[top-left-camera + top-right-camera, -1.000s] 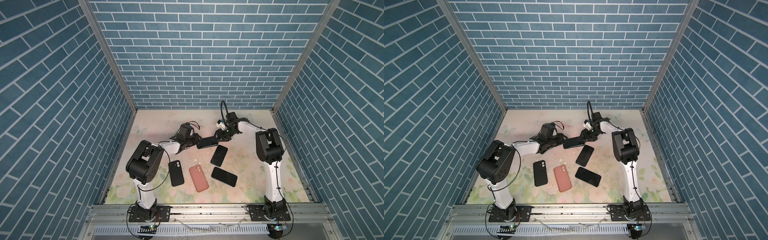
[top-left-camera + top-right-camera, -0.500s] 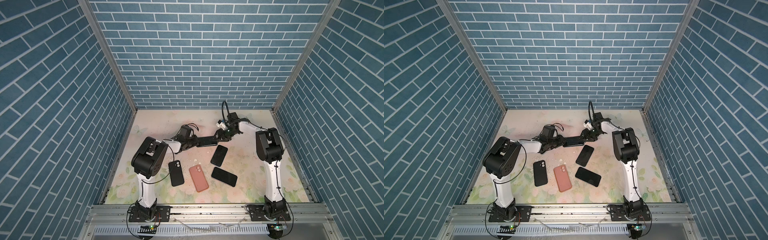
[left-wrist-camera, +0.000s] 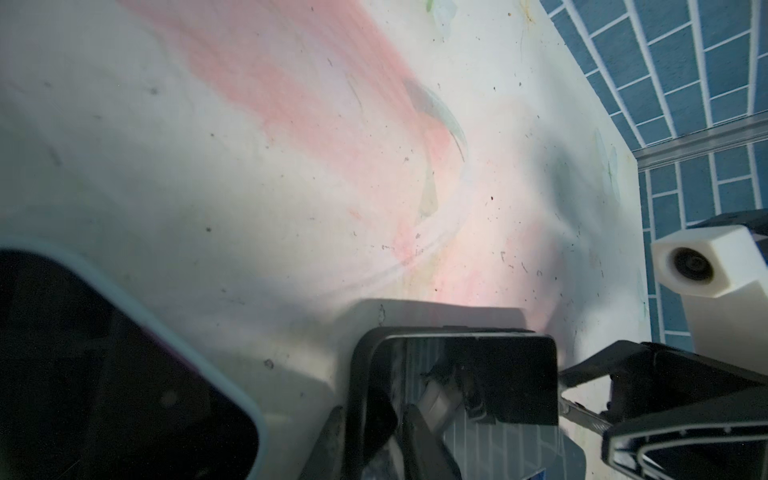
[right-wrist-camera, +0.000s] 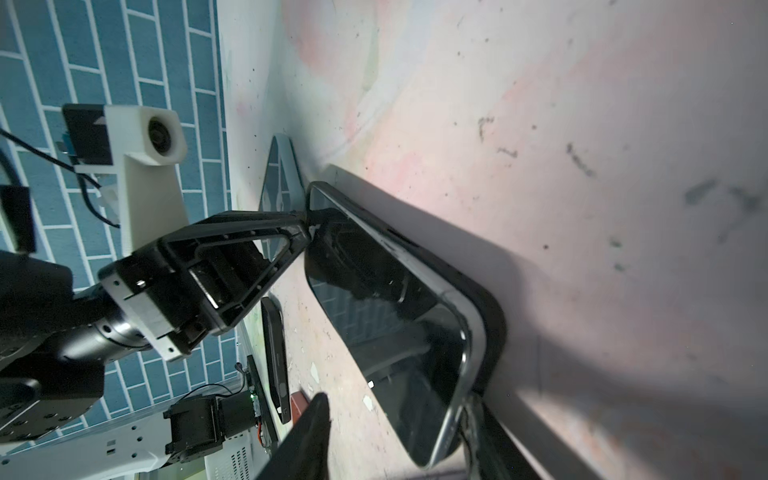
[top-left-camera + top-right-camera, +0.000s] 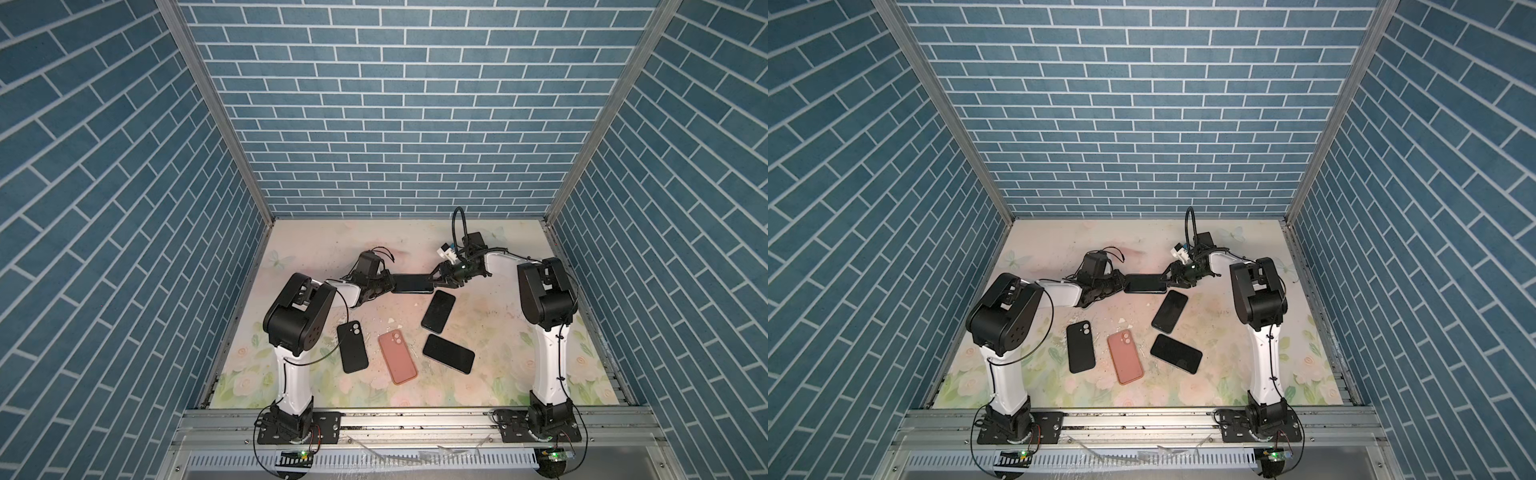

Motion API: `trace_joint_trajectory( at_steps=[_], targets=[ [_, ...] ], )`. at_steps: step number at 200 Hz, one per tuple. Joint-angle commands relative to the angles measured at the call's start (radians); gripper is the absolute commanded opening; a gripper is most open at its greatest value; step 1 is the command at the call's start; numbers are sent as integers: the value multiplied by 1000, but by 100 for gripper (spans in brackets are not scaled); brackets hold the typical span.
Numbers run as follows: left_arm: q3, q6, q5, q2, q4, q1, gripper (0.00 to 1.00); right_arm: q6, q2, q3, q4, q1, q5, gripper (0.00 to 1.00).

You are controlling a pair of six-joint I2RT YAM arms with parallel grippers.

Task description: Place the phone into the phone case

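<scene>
Right jaws straddle the phone [image 4: 386,316] unclenched, wrist view only; left jaws unclear.

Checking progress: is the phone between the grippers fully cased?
Not fully: in the right wrist view the phone sits proud of the black case.

No writing, brand, number or sign can be read in any view. The backs of the black case [image 5: 352,347] and the pink case [image 5: 397,356] show plain colour only. The screen of the phone [image 4: 386,316] merely mirrors the brick wall. The small circuit board [image 5: 1276,456] with a green light at the front edge may carry print, but it is too small to tell.
</scene>
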Motion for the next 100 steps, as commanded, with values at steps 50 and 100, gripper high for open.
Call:
trace_joint_trajectory(
  at_steps=[50,100],
  targets=[
    [-34,0,74,35,-16,-16,26,50,-69,-20,119,10,-110,46],
    [-22,-4,88,42,-12,-14,26,114,-78,-53,223,11,-139,41]
  ],
)
